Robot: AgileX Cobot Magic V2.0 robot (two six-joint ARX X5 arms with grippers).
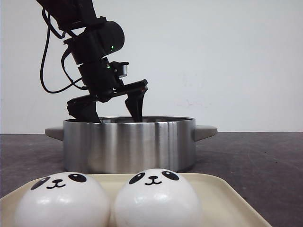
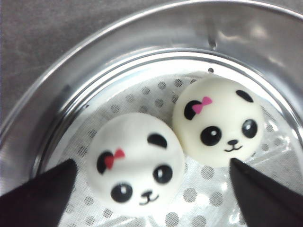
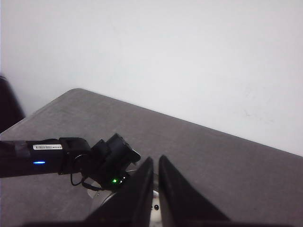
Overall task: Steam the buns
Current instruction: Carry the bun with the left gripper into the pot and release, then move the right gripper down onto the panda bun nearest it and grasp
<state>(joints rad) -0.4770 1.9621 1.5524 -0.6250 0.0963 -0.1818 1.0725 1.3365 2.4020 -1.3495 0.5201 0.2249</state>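
two of the buns (image 2: 136, 163) (image 2: 218, 120), one marked with a red bow and the other with a pink one, are seen lying side by side, touching or nearly so, on the perforated liner (image 2: 189, 194) inside the steel pot (image 1: 129, 144); two more buns (image 1: 60, 201) (image 1: 157, 197) are left on the cream tray (image 1: 222, 194) at the front. the left gripper (image 1: 113, 109) is held low at the pot's rim with its jaws spread wide and empty, one finger to either side of the nearer bun in its wrist view. the right gripper (image 3: 154, 189) is seen from its own wrist view with the fingers drawn nearly together, nothing visibly between them. the buns are judged light and probably soft, with a glossy skin that may slip; a hold across the widest part of the dome, low on the sides, would be safest, with gentle pressure so the shape is not crushed. the pot's interior is hidden from the front by its wall, and the left gripper's fingertips are lost behind the rim. the tray and its two buns are cut off at the lower edge, and whether the nearly closed right fingers actually touch cannot be told.
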